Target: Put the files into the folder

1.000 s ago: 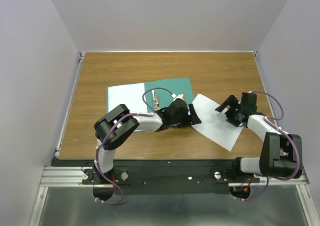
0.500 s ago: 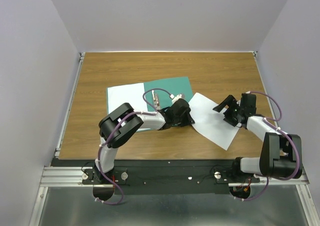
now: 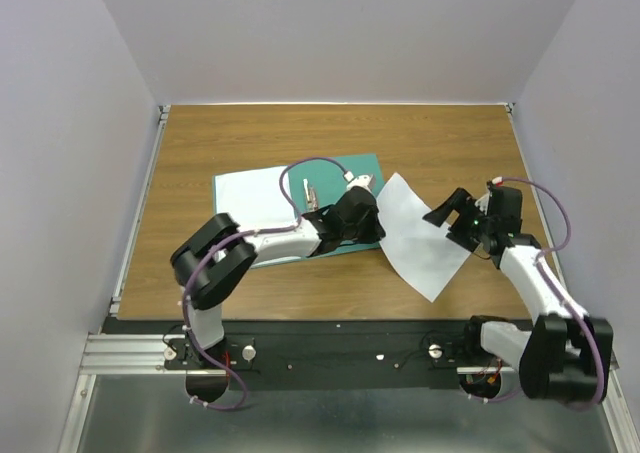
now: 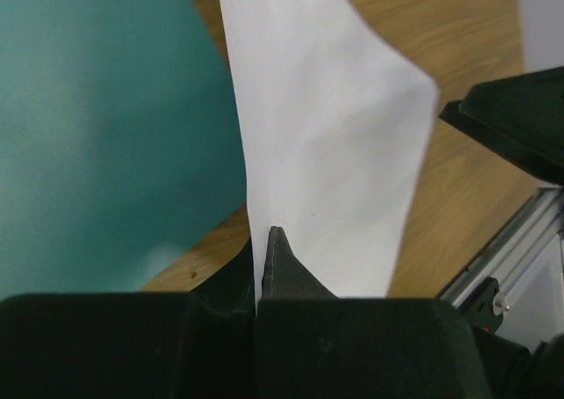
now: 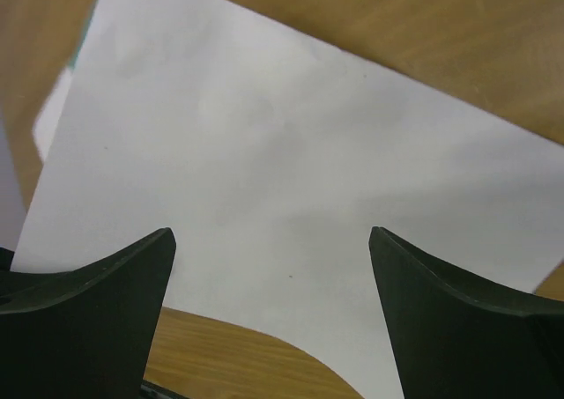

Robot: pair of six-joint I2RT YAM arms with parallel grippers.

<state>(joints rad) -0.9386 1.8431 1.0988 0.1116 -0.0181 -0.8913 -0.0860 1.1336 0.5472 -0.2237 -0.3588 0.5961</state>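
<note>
**Left claw pinched on the loose sheet, right claw wide open**

The brown wood-grain table (image 3: 450,133) stood between pale walls. On it, left of centre, your thin teal-green file folder (image 3: 345,173) lay flat, with one plain white paper sheet (image 3: 250,191) covering its left part. The second white paper sheet (image 3: 420,243) sat just right of the folder, skewed, bowed rather than flat. Your left gripper (image 3: 372,228) reached across the folder's near right corner, and its jaws were pressed together on that second sheet's left edge; the left wrist view showed the paper (image 4: 335,152) rising from between the fingertips. Your right gripper (image 3: 455,223) was over the same sheet's right side, jaws spread wide, holding nothing, the paper (image 5: 291,179) visible between its fingers (image 5: 106,284).
</note>
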